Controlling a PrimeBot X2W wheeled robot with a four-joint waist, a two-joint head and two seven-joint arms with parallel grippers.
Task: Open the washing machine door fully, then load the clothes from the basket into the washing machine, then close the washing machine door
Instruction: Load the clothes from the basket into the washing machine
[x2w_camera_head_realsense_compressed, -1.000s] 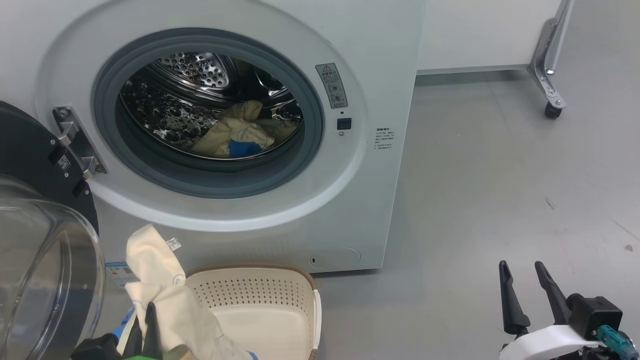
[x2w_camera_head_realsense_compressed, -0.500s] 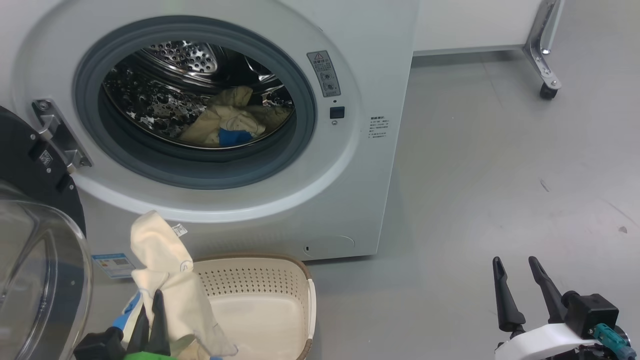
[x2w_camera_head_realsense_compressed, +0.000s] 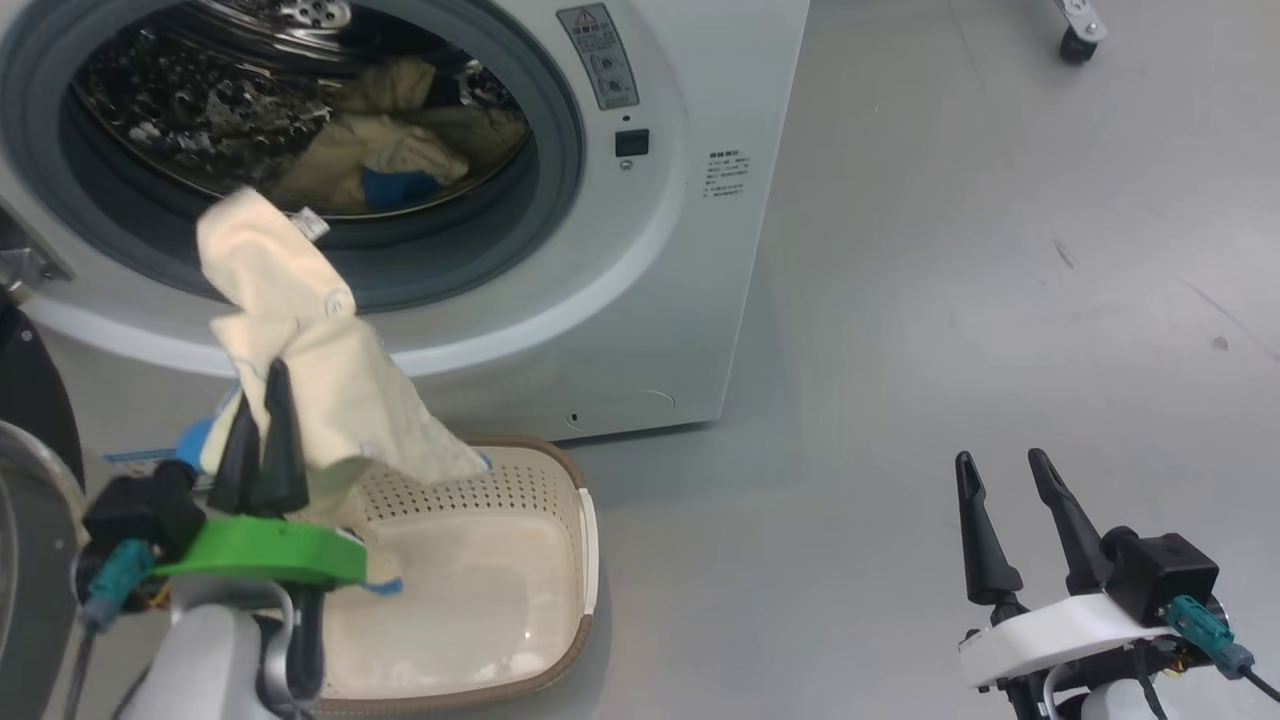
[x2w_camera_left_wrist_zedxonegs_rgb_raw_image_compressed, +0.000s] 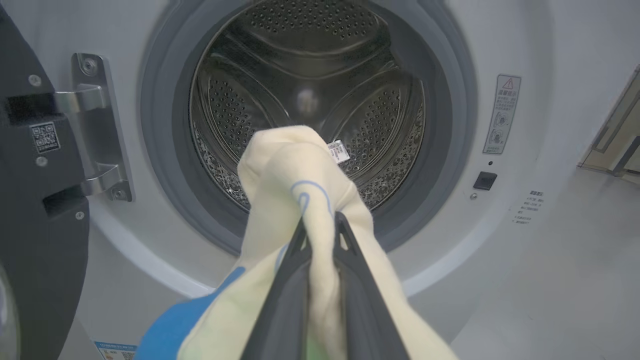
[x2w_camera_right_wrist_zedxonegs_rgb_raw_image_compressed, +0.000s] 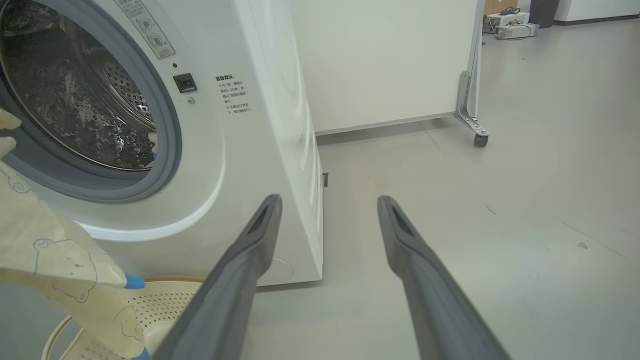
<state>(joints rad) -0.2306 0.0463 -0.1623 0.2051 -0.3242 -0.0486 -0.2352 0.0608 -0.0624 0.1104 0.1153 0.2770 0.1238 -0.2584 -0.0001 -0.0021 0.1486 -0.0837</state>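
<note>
By the washing machine (x2w_camera_left_wrist_zedxonegs_rgb_raw_image_compressed: 525, 60), left fingers (x2w_camera_left_wrist_zedxonegs_rgb_raw_image_compressed: 285, 300) pinch clothes (x2w_camera_left_wrist_zedxonegs_rgb_raw_image_compressed: 295, 190).

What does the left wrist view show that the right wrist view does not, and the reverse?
Left wrist view: the metal hinge and black rim of the washing machine door, and the left gripper shut on a cream garment before the drum.
Right wrist view: the right gripper, open and empty, the basket below the garment, and a caster wheel.
Both: the washing machine front, its steel drum, grey gasket and the held garment.
</note>
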